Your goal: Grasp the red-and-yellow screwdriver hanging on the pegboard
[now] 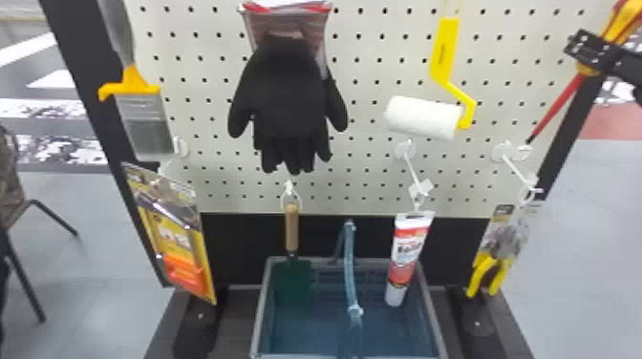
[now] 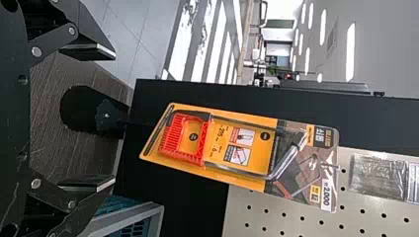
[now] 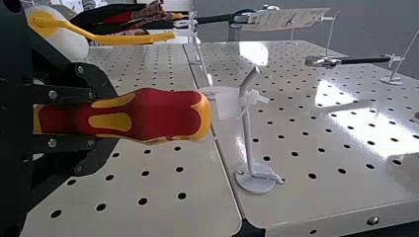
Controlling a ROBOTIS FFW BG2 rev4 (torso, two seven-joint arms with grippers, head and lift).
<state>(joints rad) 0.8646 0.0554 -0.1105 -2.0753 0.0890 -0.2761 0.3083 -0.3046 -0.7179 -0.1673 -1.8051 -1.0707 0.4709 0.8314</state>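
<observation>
So, the pegboard (image 1: pixel 368 71) is the big thing here, with a grey bin (image 1: pixel 262 305) below it. Left gripper (image 2: pixel 115 117) has its fingers wide apart, nothing between them. Right gripper (image 1: pixel 590 51) is closed around the handle of the red-and-yellow screwdriver (image 3: pixel 163 114), over at the board's right side in the head view (red shaft slanting down, fwiw). A small white hook (image 3: pixel 248 133) sits just past the handle's butt end.
</observation>
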